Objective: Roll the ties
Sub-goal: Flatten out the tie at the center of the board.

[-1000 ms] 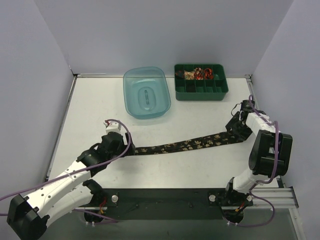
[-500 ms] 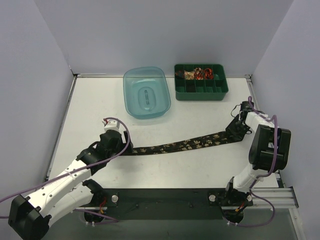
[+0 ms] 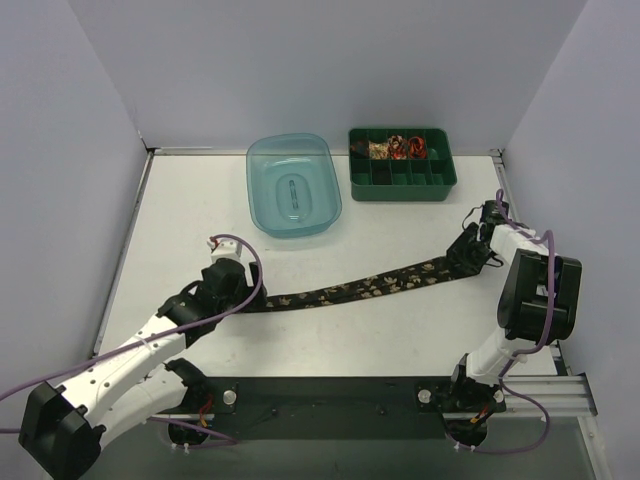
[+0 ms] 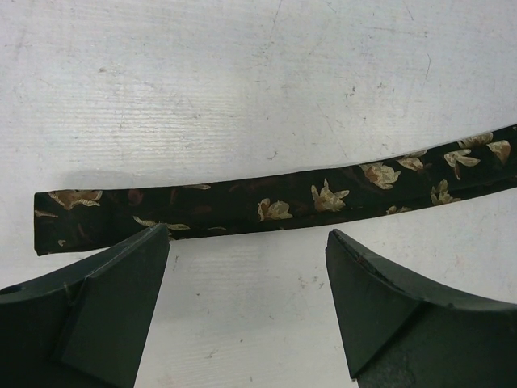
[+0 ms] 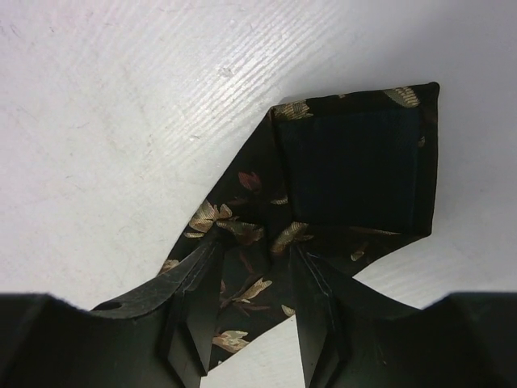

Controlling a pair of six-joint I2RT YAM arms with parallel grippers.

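Diagonally, tie (image 3: 370, 289) across white table (image 3: 200, 200), lilac walls (image 3: 330, 60)

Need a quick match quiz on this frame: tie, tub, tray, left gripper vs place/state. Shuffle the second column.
Things:
1. tie
2. tub
3. tray
4. left gripper

Place or state:
A. open, over the narrow end of the patterned fabric
B. dark green, with compartments, far right
C. clear blue, just left of the green one
D. stretched out between the two arms, wide end folded over

Pairs: 1-D, 2-C, 3-B, 4-A
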